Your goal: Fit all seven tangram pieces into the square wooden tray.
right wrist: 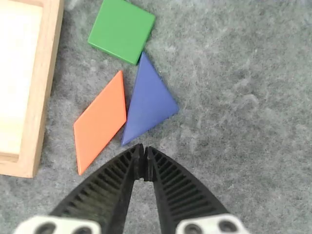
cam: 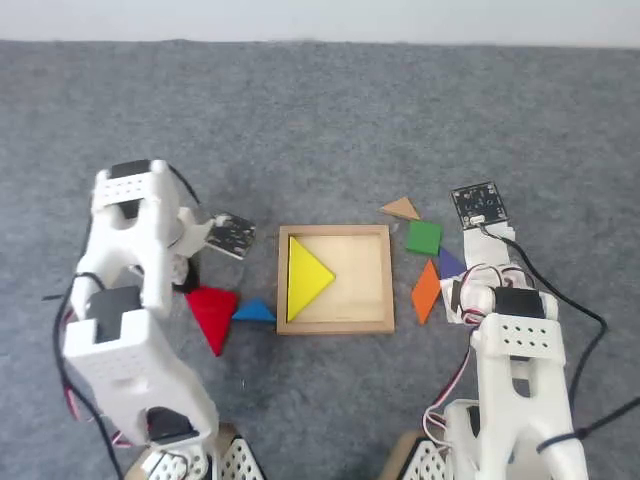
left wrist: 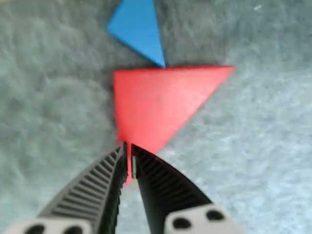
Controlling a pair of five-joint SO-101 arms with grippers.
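Overhead, a square wooden tray [cam: 382, 280] lies on a grey mat [cam: 330, 120] between two white arms. One piece is in it: a yellow triangle [cam: 305, 277], lying flat with its long edge along the tray wall nearest the left arm and its point toward the middle. The rest of the tray floor is bare wood.

On the left arm's side, a red triangle [cam: 212, 312] lies on the mat beside the tray, with a blue triangle [cam: 254, 312] between the two. In the left wrist view, a tip of the blue triangle touches the red triangle's edge. The left gripper [left wrist: 127, 165] is closed just above a corner of the red triangle, and a sliver of red shows between its ribbed black fingers [left wrist: 105, 183].

On the right arm's side, four pieces lie on the mat outside the tray: a tan triangle [cam: 401, 208] farthest from the arm, then a green square [cam: 424, 237], a purple triangle [cam: 449, 264] and an orange parallelogram [cam: 427, 291] just beside the tray. The right gripper [right wrist: 143, 163] is closed and holds nothing. Its tips are just beside a corner of the purple triangle.
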